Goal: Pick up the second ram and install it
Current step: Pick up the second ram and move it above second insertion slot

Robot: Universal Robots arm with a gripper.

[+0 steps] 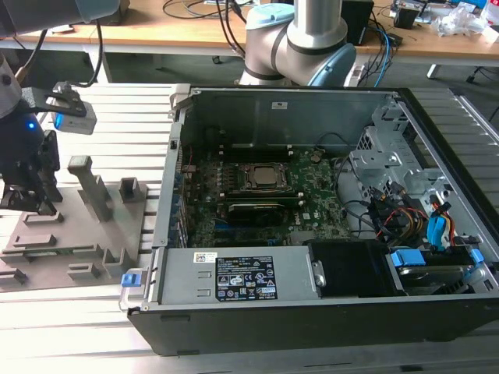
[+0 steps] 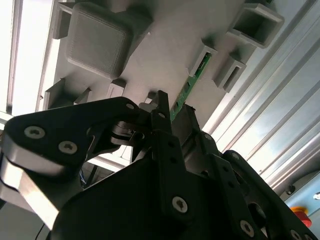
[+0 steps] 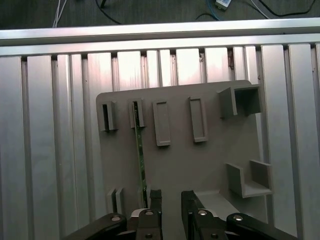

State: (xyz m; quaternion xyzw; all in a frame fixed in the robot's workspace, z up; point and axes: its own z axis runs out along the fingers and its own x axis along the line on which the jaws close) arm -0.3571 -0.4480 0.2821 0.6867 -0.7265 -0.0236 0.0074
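My gripper (image 3: 171, 196) low over grey holder tray (image 3: 210, 170), at exterior view's left, beside open PC case (image 1: 257, 312). Fingers (image 3: 155, 197) apart, nothing clamped. Second ram (image 3: 140, 160) stands on edge in tray slots, green strip in both wrist views. Its near end sits below my fingertips. Can't tell if it's under the gap between them or just outside.

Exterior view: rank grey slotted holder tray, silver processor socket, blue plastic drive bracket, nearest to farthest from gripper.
1. Grey slotted holder tray, under the gripper, exterior view's left.
2. Silver processor socket, middle of the case.
3. Blue plastic drive bracket, exterior view's right.
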